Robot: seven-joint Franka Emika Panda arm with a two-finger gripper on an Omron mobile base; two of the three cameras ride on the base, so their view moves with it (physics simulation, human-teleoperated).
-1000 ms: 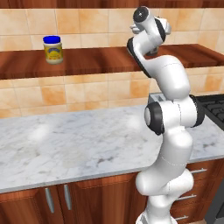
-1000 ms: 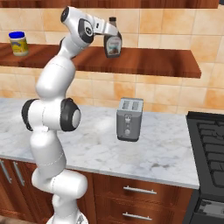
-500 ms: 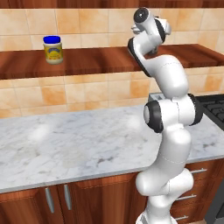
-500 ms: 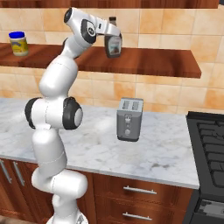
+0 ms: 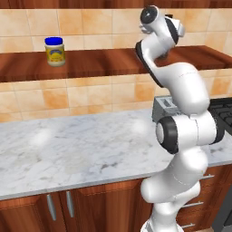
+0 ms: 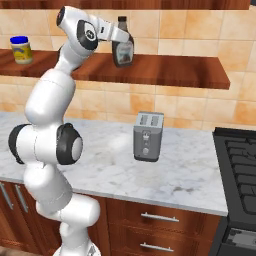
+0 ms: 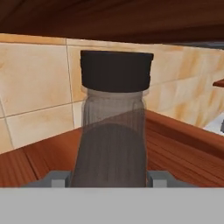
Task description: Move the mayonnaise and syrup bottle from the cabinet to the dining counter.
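Observation:
The syrup bottle [image 6: 123, 46], dark brown with a black cap, is held upright just above the cabinet [image 6: 170, 72], a long reddish-brown shelf against tan tiles. My gripper [image 6: 123, 53] reaches in from the left and is shut on the bottle's body. In the hand view the syrup bottle [image 7: 114, 127] stands between the two fingers, with the gripper [image 7: 109, 178] pressed against both of its sides. The mayonnaise [image 5: 55, 51] [image 6: 21, 49], a squat jar with a blue lid, sits far to the left on the same cabinet [image 5: 99, 63]. The dining counter is out of view.
A silver toaster [image 6: 147, 136] [image 5: 165, 106] stands on the marble wall counter [image 6: 190, 175] below the shelf. A black stove [image 6: 240, 165] lies to the right. Wooden base cupboards [image 6: 150, 220] run under the counter. Another wooden shelf hangs close above the bottle's cap.
The fingers have closed in on the syrup bottle from wide open. The arm has drawn back, and the bottle has moved with it.

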